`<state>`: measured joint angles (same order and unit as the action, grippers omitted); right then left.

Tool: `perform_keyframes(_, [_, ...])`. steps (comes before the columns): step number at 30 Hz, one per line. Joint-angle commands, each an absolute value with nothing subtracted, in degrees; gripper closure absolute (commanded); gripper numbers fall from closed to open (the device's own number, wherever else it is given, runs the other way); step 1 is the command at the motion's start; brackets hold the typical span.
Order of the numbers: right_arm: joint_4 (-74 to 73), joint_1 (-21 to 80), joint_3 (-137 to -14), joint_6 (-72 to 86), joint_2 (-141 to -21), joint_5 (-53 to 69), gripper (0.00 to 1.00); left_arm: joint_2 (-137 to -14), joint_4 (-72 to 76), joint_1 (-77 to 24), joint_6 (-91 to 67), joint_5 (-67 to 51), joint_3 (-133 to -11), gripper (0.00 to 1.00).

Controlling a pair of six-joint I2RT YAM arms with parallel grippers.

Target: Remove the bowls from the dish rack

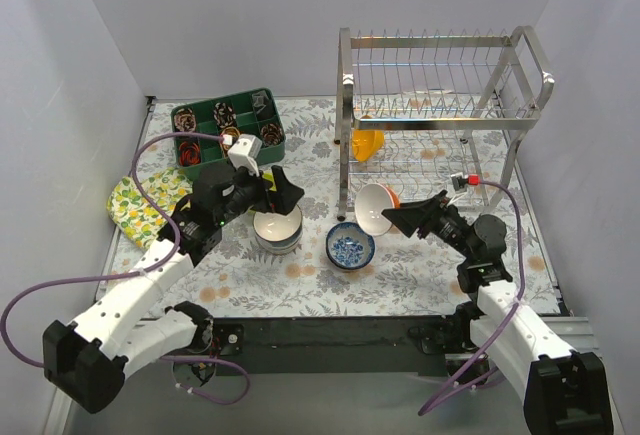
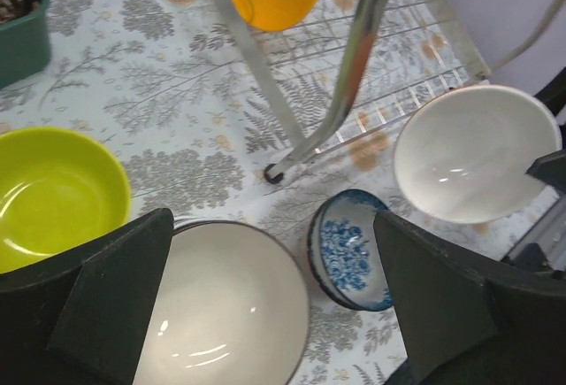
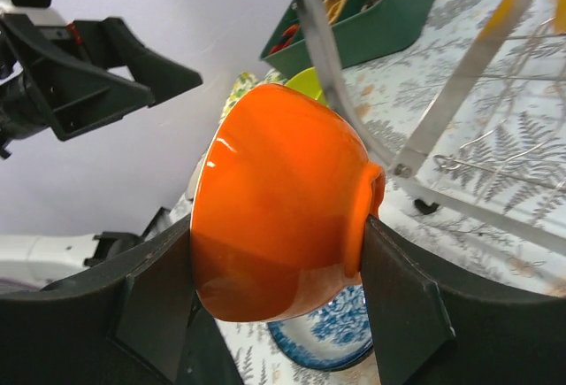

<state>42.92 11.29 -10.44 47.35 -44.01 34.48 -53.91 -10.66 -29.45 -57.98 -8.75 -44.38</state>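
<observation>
Partly hidden behind the orange bowl (image 3: 274, 217): the blue-patterned bowl (image 3: 320, 347)

Left gripper (image 1: 275, 202) splayed wide, right gripper (image 1: 398, 217) clamped tight.

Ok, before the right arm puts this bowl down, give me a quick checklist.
1. Grip on the orange bowl: ok. The right gripper has its jaws clamped across rim and foot.
2. Bowl clear of the dish rack: cannot tell. A post runs close behind it.
3. Bare table below: not ok. The blue-patterned bowl sits close below.
4. Left gripper out of the way: ok. It is open above the white bowl, apart from the right.
5. Rack emptied: not ok. A yellow bowl sits on the lower tier.
</observation>
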Motion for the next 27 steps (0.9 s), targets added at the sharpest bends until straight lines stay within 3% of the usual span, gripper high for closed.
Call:
perform_keyframes(1, [46.7,11.5,-9.8,53.4,-41.7,41.0,0.72,-56.6,-10.0,-35.7,-62.8,-8.7,-49.7,0.02])
perform_keyframes(4, [49.6,11.6,-9.1,56.4,-41.1,43.0,0.72,-60.5,-10.5,-44.9,-62.8,-3.1,-52.7,0.03])
perform_keyframes(12, [61.5,11.9,-4.8,65.4,-41.4,44.7,0.72,-69.6,-10.4,-52.2,-65.4,1.9,-56.6,0.07])
perform_keyframes(18, [67.0,11.9,-3.3,68.7,-42.6,45.6,0.73,-73.8,-10.3,-54.3,-66.7,4.9,-57.2,0.17])
perform_keyframes(22, [66.5,11.9,-3.3,68.5,-42.1,45.8,0.72,-75.4,-9.4,-55.0,-67.2,4.7,-58.0,0.33])
perform_keyframes(26, [65.7,11.8,-3.3,67.7,-42.0,45.8,0.72,-76.6,-9.2,-55.5,-67.7,4.0,-59.4,0.66])
perform_keyframes(27, [65.5,11.8,-3.2,67.5,-42.0,45.9,0.71,-76.8,-9.2,-55.7,-67.8,3.9,-59.4,0.80])
